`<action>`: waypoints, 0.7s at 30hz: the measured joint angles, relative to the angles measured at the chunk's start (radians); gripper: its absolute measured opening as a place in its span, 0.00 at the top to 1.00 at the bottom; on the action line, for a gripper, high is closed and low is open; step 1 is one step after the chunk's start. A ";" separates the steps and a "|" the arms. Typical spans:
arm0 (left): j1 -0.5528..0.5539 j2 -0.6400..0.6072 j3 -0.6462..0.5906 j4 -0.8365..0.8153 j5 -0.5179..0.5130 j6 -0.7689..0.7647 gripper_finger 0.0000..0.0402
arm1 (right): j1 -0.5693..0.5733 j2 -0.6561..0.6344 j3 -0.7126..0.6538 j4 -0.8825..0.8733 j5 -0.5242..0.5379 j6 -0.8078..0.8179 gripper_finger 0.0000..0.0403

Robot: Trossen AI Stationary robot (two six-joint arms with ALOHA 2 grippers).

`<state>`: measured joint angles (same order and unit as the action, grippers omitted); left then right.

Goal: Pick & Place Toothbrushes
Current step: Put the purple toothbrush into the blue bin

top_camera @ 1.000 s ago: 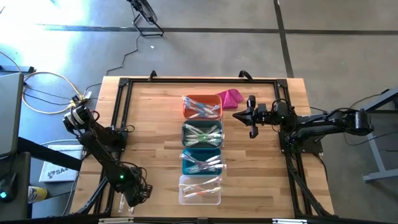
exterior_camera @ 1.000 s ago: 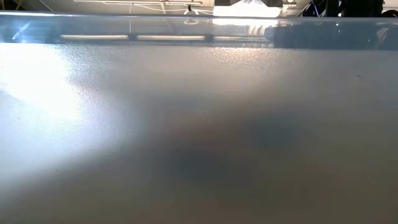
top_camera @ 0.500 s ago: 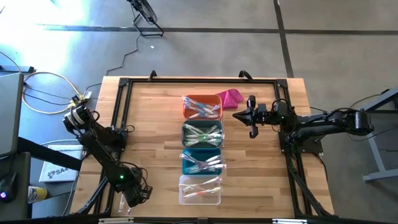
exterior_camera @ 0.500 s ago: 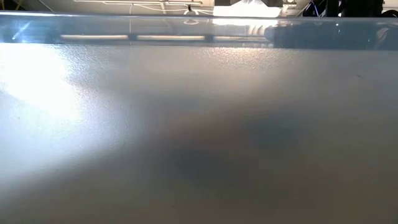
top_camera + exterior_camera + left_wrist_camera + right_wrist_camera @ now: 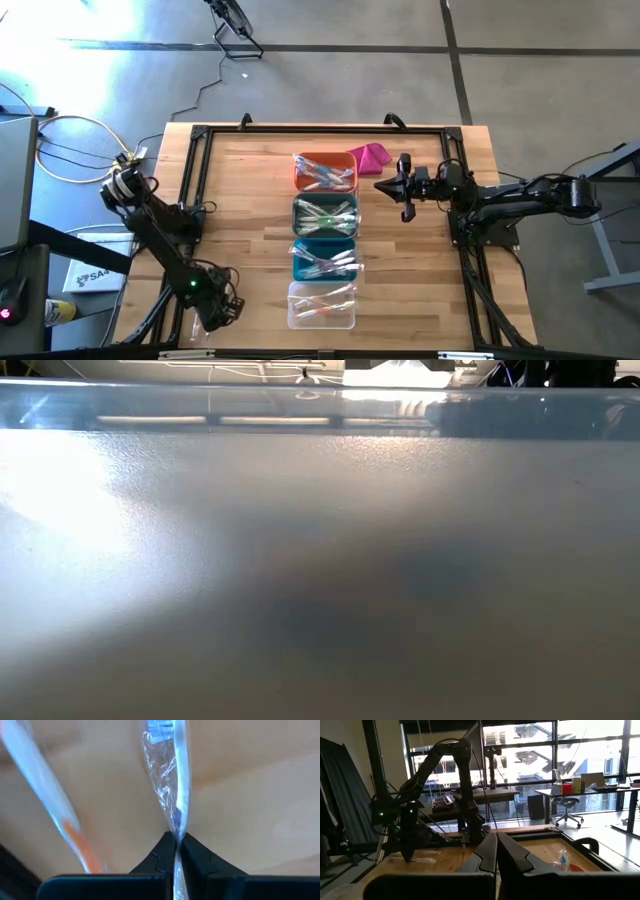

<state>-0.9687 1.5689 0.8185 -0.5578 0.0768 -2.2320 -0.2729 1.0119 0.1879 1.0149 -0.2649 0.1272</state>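
Observation:
In the high view my left gripper (image 5: 215, 315) points down at the table's near left corner, shut on a blue toothbrush (image 5: 172, 780) in a crinkled clear wrapper. A second wrapped toothbrush (image 5: 60, 815), white and orange, lies on the wood beside it. More toothbrushes fill the orange bin (image 5: 325, 172), grey bin (image 5: 325, 215), teal bin (image 5: 325, 258) and clear bin (image 5: 322, 305), set in a column at mid table. My right gripper (image 5: 403, 190) hovers shut to the right of the orange bin, holding nothing. My left gripper pinches the blue toothbrush between its two fingertips (image 5: 192, 851), on the wrapper's bunched part (image 5: 176, 827) below the bristle end (image 5: 161, 727). The fingers come from above, pointing down. The toothbrush runs out forward from between the tips. Whether it is off the wood I cannot tell.
A magenta cloth lump (image 5: 370, 157) lies at the far side, right of the orange bin. A black frame (image 5: 195, 180) edges the table. The low view is blocked by a pale bin wall (image 5: 320, 560). Bare wood lies between the bins and the left frame.

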 joint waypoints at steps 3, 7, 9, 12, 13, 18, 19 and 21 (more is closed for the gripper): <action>0.002 -0.026 -0.002 -0.029 -0.039 0.003 0.97 | 0.000 0.000 0.000 0.008 -0.003 0.006 0.99; 0.025 -0.069 -0.001 -0.079 -0.050 0.048 0.97 | 0.001 0.000 0.000 0.011 -0.022 0.007 0.99; 0.050 -0.097 -0.001 -0.096 -0.050 0.108 0.97 | 0.004 0.000 0.000 0.015 -0.030 0.007 0.99; 0.107 -0.132 0.000 -0.113 -0.063 0.218 0.97 | 0.008 0.000 0.000 0.015 -0.031 0.007 0.99; 0.126 -0.144 0.000 -0.117 -0.075 0.260 0.97 | 0.011 0.000 0.000 0.015 -0.030 0.007 0.99; 0.247 -0.202 0.000 -0.153 -0.106 0.462 0.97 | 0.012 0.000 0.000 0.015 -0.030 0.003 0.99; 0.275 -0.214 0.000 -0.164 -0.108 0.507 0.97 | 0.012 0.000 0.000 0.015 -0.030 0.003 0.99; 0.326 -0.236 0.000 -0.185 -0.125 0.603 0.97 | 0.012 0.000 0.000 0.015 -0.030 0.003 0.99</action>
<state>-0.6425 1.3328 0.8188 -0.7424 -0.0479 -1.6293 -0.2607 1.0119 0.1879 1.0297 -0.2953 0.1297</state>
